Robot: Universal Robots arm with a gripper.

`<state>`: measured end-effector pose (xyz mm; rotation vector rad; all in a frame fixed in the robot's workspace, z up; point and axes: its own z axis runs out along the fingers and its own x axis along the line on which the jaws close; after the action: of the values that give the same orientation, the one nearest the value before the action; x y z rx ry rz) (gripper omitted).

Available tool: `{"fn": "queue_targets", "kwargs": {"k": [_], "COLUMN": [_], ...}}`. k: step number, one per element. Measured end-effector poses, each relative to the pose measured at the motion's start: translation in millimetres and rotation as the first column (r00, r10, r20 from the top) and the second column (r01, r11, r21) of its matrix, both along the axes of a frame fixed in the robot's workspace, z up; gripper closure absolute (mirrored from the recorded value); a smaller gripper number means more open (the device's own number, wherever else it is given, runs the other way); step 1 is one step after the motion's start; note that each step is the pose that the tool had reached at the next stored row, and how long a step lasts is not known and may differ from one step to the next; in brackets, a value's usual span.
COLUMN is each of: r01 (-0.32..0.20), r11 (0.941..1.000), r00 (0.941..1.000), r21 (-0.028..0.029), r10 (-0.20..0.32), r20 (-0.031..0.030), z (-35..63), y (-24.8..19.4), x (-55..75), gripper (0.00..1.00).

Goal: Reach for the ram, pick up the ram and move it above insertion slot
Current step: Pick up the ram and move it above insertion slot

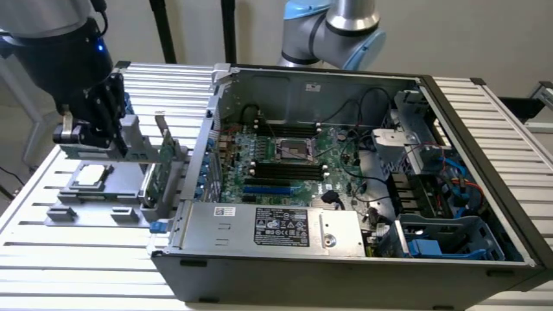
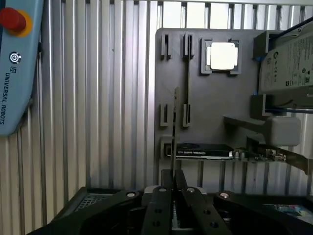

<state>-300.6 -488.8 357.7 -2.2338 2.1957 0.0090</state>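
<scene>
Slatted aluminium table point(image 1: 78, 259), ribbed and matte, under everything. On it, open desktop PC case point(image 1: 346, 278), grey sheet metal, side panel off, w/ green motherboard point(image 1: 298, 133) inside, tangled black cables, and boxy silver power supply point(image 1: 276, 227) w/ label along the near edge. Mid-board, a row of long black DIMM slots point(image 1: 289, 171), unfilled, well apart from the arm's working end. Toward the exterior view's left, beside the case, a grey plastic holder tray point(image 2: 215, 107), matte, w/ cut-out pockets and narrow upright clips. In the tray: hard drive point(image 2: 288, 58) w/ pale label, green expansion card point(image 2: 203, 152) w/ metal bracket, square silver CPU point(image 2: 222, 55) in its own pocket. Pale blue teach pendant point(image 2: 19, 63) w/ red stop button point(image 2: 11, 19) lying on the slats near the tray. Black gripper point(image 2: 173, 188) poised over the tray, fingers drawn together and apparently pinching the ram point(image 2: 175, 127) at one end. Ram seen edge-on from the wrist cam as a thin dark blade reaching out from the fingertips, over the tray, just beside a long narrow holder slot. Judgement on handling: light, stiff, flat, but fragile; chips and gold contacts best left untouched; smooth thin faces prone to slipping or twisting, so a firm, square clamp across the flat faces near the top edge, contact edge kept free.
</scene>
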Motion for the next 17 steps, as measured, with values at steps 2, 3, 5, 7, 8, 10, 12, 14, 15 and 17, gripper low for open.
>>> {"fn": "queue_targets", "kwargs": {"k": [2,3,5,7,8,10,12,14,15,17], "r01": [0.000,0.000,0.000,0.000,0.000,0.000,0.000,0.000,0.000,0.000], "r11": [1.0000,1.0000,1.0000,1.0000,1.0000,1.0000,1.0000,1.0000,1.0000,1.0000], "r00": [1.0000,1.0000,1.0000,1.0000,1.0000,1.0000,1.0000,1.0000,1.0000,1.0000], "r21": [0.0001,0.0000,-0.0001,0.0001,0.0002,0.0002,0.0007,0.0015,0.0018,0.0026], "r10": [0.000,0.000,0.000,0.000,0.000,0.000,0.000,0.000,0.000,0.000], "r20": [0.0000,0.0000,-0.0003,-0.0005,-0.0003,-0.0005,-0.0005,-0.0004,-0.0004,-0.0005], "z": [9.0,13.8,22.3,29.5,31.9,35.1,35.9,36.2,36.4,36.7], "y": [0.0,0.0,0.1,0.4,0.6,1.2,1.7,2.1,2.4,2.9], "x": [9.0,13.8,22.8,32.0,36.3,44.8,53.9,63.0,67.5,76.7], "gripper": [0.86,0.86,0.86,0.86,0.86,0.86,0.86,0.86,0.86,0.86]}}
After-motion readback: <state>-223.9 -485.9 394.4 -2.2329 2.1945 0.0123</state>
